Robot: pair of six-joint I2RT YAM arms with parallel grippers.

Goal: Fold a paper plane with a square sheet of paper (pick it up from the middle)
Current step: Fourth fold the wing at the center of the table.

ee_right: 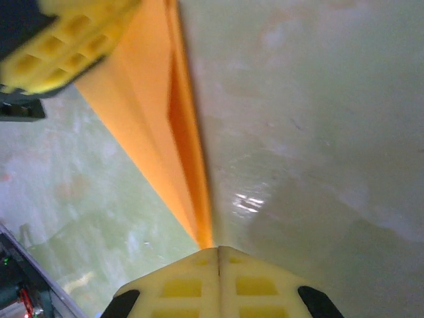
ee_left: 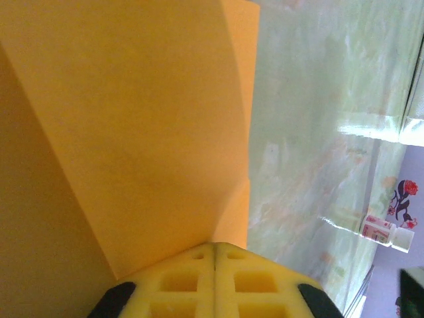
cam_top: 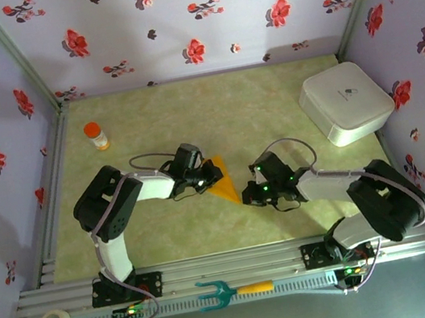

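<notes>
The thin orange-yellow folded paper sheet point(cam_top: 222, 180) is lying at the green surface's point(cam_top: 269, 108) centre; the left fingers point(ee_left: 179, 285) are clenching its nine o'clock edge, the right fingers point(ee_right: 185, 286) are pinching its five o'clock tip

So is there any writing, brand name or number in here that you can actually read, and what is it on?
No text here is legible.
On the white box: a small dark mark on the lid, too small to read.
On the small bottle: a pinkish label, too blurred to read.
On the folded orange paper: plain, no print to be seen.
</notes>
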